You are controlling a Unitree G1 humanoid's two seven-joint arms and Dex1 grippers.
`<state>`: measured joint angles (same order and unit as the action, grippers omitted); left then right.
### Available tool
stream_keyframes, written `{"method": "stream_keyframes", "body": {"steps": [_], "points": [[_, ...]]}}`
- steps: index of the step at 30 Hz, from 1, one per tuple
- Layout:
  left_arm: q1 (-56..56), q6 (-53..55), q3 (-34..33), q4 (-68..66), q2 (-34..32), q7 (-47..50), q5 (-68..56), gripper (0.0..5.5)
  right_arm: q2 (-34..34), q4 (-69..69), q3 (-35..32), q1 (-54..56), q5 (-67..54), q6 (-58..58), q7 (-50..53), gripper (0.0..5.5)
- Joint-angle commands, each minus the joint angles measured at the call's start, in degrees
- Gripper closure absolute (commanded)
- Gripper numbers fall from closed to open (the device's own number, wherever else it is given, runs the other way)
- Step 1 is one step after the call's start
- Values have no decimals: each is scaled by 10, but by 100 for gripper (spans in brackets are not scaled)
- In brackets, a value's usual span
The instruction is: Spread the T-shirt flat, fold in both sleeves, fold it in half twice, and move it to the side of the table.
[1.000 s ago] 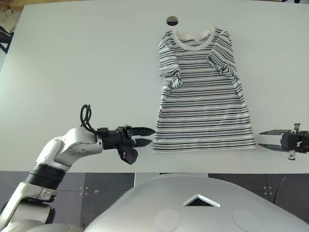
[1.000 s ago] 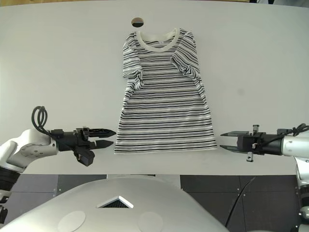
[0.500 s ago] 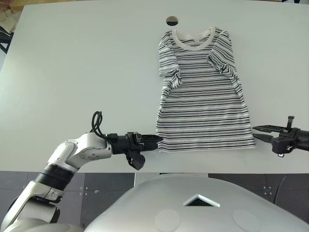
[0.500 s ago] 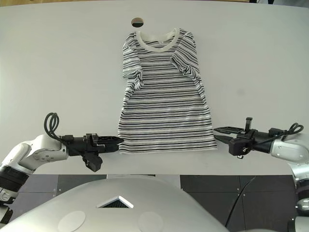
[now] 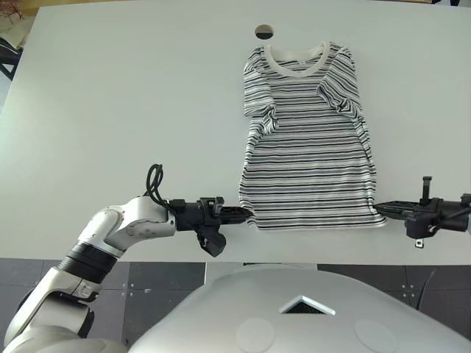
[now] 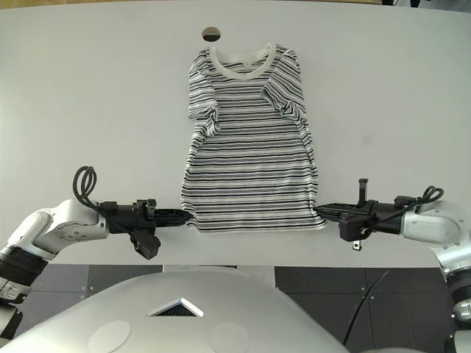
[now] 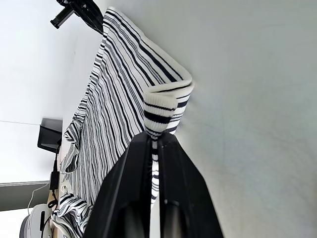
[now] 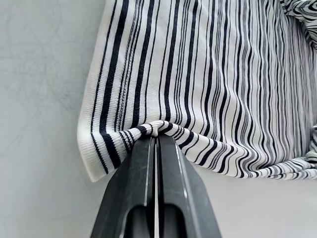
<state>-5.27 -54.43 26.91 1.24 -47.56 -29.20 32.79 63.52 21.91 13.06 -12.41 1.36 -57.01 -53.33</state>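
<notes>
L gripper (image 5: 247, 213) pinched shut on T-shirt (image 5: 305, 147) hem corner, far end from the hole (image 5: 263, 31); collar sits just beside hole, sleeves look tucked in. R gripper (image 5: 380, 209) clamped on other hem corner; both prob. placed to carry hem toward hole for 1st half-fold.

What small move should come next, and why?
Probably lift both hem corners slightly and carry them toward the collar: the left end effector and right end effector are each shut on a bottom corner of the T-shirt, whose sleeves are already folded in.
</notes>
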Motion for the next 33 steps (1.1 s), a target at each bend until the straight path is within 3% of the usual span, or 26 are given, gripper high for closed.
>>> {"method": "stream_keyframes", "body": {"steps": [1,4,8,14,17,21,25,33], "points": [[-11,46,35,-40,1,-53,-6,538,17,-16,30,-25,-24,42,-51,540],[-5,147,46,13,-22,-153,-232,538,43,-86,21,-43,-178,114,-118,540],[-27,326,50,154,-102,-302,-497,538,73,-155,-11,-62,-301,223,-201,540],[-52,454,13,270,-160,-403,-653,538,82,-228,-69,-91,-404,346,-288,540],[-61,477,-12,291,-155,-419,-677,538,74,-246,-98,-106,-421,389,-318,540],[-43,479,-43,264,-98,-388,-647,538,36,-266,-131,-104,-422,417,-321,540],[-3,440,-75,188,-28,-329,-549,538,-31,-237,-129,-20,-393,439,-285,540],[103,410,-148,41,92,-212,-470,538,-170,-126,-125,155,-264,387,-175,540]]}}
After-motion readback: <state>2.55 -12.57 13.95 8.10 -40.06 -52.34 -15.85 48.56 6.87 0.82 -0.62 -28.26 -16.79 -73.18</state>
